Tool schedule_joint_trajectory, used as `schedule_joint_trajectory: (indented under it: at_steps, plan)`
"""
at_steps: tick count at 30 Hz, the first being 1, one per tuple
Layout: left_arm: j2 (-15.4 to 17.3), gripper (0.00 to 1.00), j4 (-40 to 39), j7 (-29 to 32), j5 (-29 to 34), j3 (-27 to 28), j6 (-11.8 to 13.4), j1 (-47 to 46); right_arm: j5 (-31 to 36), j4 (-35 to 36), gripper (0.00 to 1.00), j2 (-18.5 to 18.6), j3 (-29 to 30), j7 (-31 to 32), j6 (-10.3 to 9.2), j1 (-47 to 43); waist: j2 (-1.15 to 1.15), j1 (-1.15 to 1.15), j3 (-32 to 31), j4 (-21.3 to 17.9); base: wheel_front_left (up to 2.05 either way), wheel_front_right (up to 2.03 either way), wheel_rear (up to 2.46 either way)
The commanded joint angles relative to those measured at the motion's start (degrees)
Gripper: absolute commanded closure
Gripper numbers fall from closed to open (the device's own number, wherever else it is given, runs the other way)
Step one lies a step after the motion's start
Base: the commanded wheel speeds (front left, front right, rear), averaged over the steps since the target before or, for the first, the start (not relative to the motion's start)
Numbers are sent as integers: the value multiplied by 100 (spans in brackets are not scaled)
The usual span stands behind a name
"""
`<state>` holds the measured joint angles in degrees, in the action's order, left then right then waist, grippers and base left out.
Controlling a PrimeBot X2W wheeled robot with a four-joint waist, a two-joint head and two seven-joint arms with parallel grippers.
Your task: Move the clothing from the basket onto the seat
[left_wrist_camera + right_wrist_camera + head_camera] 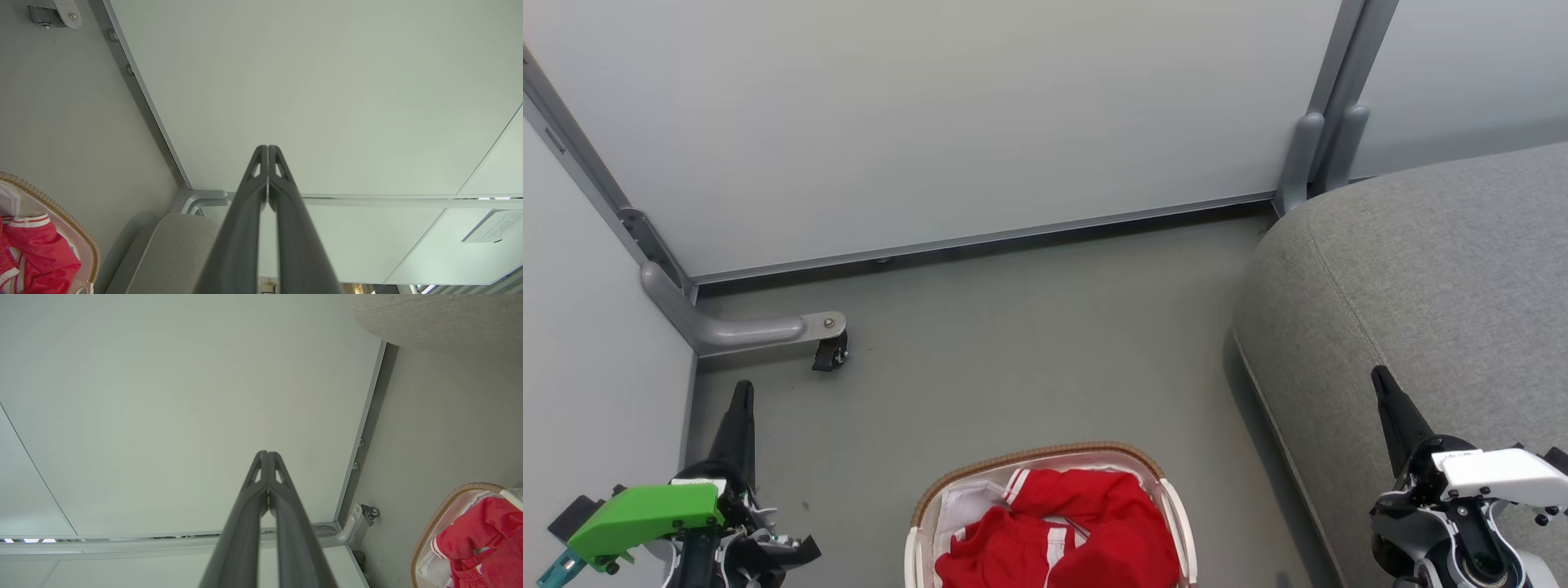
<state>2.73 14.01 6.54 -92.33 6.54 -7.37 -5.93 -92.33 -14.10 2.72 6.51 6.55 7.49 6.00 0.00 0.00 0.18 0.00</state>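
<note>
Left pincer (741,394): two long dark tapered fingers, meeting at the tips with a gap between them nearer the base. I read it as closed, with nothing gripped. The left wrist view (268,149) shows the tips meeting.
Right pincer (1380,377): the same dark finger pair, closed tip to tip and gripping nothing. The right wrist view (266,454) shows the same.
Clothing (1086,523): soft bright-red fabric garments with white stripes and trim, bunched inside the basket. They lie between my two pincers, behind both tips and apart from each. I see them at the lower left of the left fingers (36,249) and the lower right of the right fingers (482,531).
Basket (1045,452): oval cream-white perforated plastic laundry basket with a brown woven rim (61,212) (449,498). It stands on the floor to the right of the left pincer and to the left of the right one, and neither touches it.
Liner (964,502): plain white sheet, showing on the basket side nearer the left pincer.
Seat (1421,269): large grey woven-fabric sofa cushion with a rounded edge and a stitched seam. The right pincer hangs over it, and it is on the far side of the basket from the left pincer (175,249) (441,314).
Floor (1013,327): smooth grey, ahead of both tips.
Wall (931,122): pale grey partition panels in metal framing. Both pincers point at it.
Caster (829,353): small black wheel on a grey metal foot, just ahead of the left tip.
</note>
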Motion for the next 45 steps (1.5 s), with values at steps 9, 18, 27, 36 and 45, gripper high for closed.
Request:
schedule_joint_trajectory:
  at_steps: [9,18,27,36,45]
  plan:
    - [29,100,-7,14,-18,10,-30,-60,-19,19,100,33,9,12,0,42,0,0,0,0,0,0,0]
    - [30,100,-7,14,-18,10,-30,-60,-19,19,100,33,9,12,0,42,0,0,0,0,0,0,0]
    - [30,100,-7,14,-18,10,-30,-60,-19,19,100,33,8,12,0,42,0,0,0,0,0,0,0]
    - [30,100,-7,14,-18,10,-30,-60,-19,19,100,33,8,12,0,42,0,0,0,0,0,0,0]
    - [30,100,-7,14,-18,10,-30,-60,-19,19,100,33,8,12,0,42,0,0,0,0,0,0,0]
